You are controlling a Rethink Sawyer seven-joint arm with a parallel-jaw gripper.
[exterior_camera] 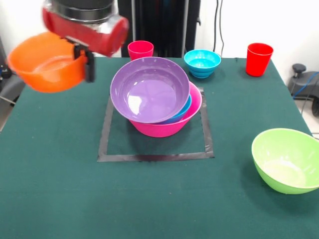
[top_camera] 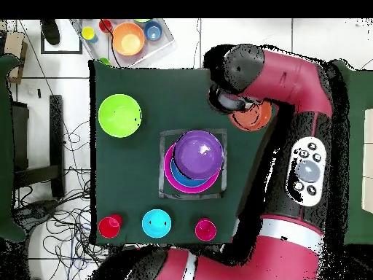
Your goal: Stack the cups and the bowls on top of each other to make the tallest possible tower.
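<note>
Right now my pincer (exterior_camera: 85, 60) is pinching the rim of the orange bowl (exterior_camera: 47, 67), one black finger (exterior_camera: 89, 64) down its outer side, bowl held up off the tabletop (exterior_camera: 60, 199) and tilted, out past the taped square (exterior_camera: 154, 157). In the overhead view that bowl (top_camera: 256, 115) peeks out from under my arm (top_camera: 291, 87), beside the square's corner. Tower (exterior_camera: 158, 102) sits inside the square: big pink bowl (exterior_camera: 164, 127) as base, a blue bowl (exterior_camera: 180, 113) nested in it, purple bowl (exterior_camera: 149, 89) on top, tilted and shifted off centre. Behind the tower, along the tabletop's far edge: pink-red cup (exterior_camera: 140, 50), small ribbed blue bowl (exterior_camera: 202, 62), red cup (exterior_camera: 259, 59), all upright and apart from each other. Lime green bowl (exterior_camera: 286, 159) sits alone near the front corner, well apart from the tower. Overhead view also shows a clear tray (top_camera: 131, 38) off the tabletop with more small bowls in it.
</note>
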